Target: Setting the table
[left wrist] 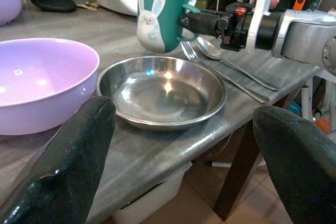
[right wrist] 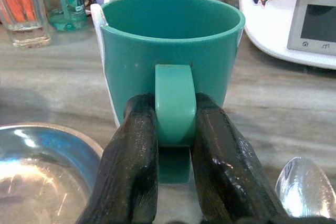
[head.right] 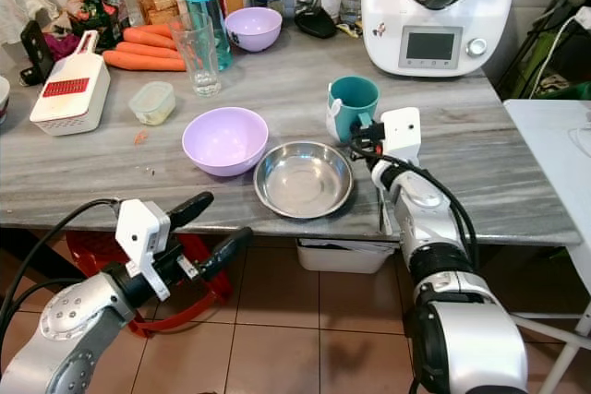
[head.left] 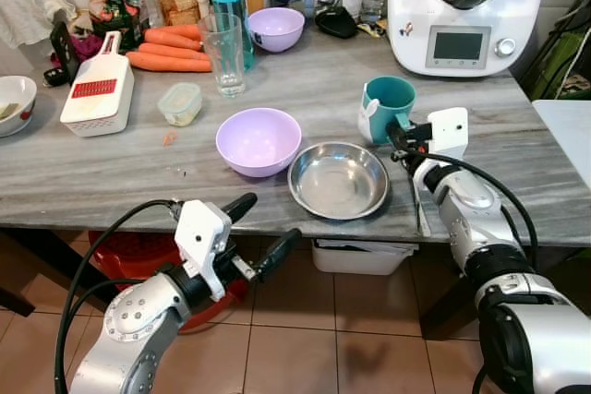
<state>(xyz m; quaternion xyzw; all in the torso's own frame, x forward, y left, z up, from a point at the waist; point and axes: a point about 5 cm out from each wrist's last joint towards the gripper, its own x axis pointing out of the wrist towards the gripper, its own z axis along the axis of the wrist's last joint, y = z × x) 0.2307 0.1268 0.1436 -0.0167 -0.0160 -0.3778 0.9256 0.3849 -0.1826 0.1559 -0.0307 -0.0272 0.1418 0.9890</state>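
Now, left gripper [head.left: 263, 231] open, held in front of the table edge | purple bowl [head.left: 259, 140] and steel dish [head.left: 338, 179] on the table [head.left: 92, 163] beyond it | right gripper [right wrist: 176, 129] clamped on the handle of the teal mug [right wrist: 173, 40], just behind the dish | spoon [left wrist: 210, 49] beside it.

A grey stone-look table [head.left: 517, 149] carries a steel dish [head.left: 338, 180], a lilac bowl [head.left: 259, 141] and a teal mug [head.left: 388, 106]; a fork [left wrist: 223, 71] and spoon [left wrist: 212, 50] lie beside the dish. Farther back stand a glass [head.left: 223, 54], carrots [head.left: 169, 51] and a white grater [head.left: 99, 89].

Bare counter beside teal mug [head.left: 391, 106] — steel bowl [head.left: 338, 180], perhaps cutlery, close by.
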